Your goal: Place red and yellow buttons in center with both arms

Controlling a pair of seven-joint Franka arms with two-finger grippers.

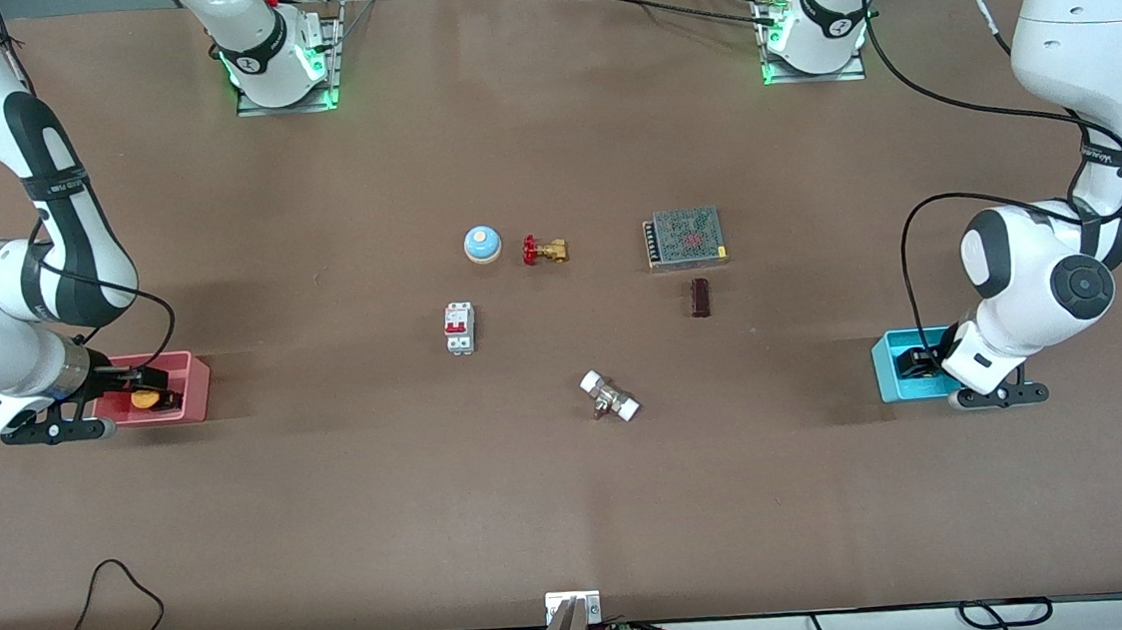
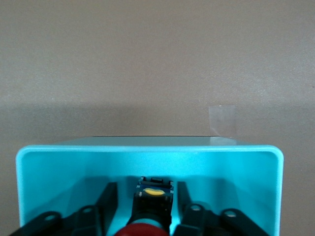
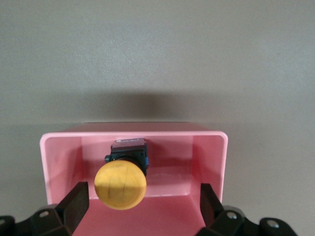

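The flat matte brown tabletop (image 1: 355,491) holds neither button at its middle yet, so the task looks to be at its opening stage: both pick-ups are in hand and both placements remain.

The two large white robot arms reach down at opposite ends of the table. The right arm's black two-finger gripper (image 1: 141,388) sits low over the pink rectangular plastic bin (image 1: 198,389) at the right arm's end. In the right wrist view its fingers (image 3: 74,206) stand wide apart, one on each side of the push button with a round orange-yellow cap (image 3: 120,183), not touching it. That button lies inside the pink bin on its black base.

The left arm's black two-finger gripper (image 1: 925,364) is down in the cyan rectangular plastic bin (image 1: 888,369) at the left arm's end. The left wrist view shows its fingers (image 2: 106,199) close on either side of the push button with a round red cap (image 2: 146,230); whether they are pressing on it cannot be told. This button is still in its bin.

Scattered around the middle are a grey mesh-topped metal box (image 1: 685,237), a white circuit breaker with red switches (image 1: 460,327), a blue dome bell with a pale top (image 1: 482,244), a brass valve with a red handwheel (image 1: 544,250), a metal fitting with white ends (image 1: 609,396) and a small dark brown block (image 1: 700,297). Judging by this, the buttons need open spots among them.
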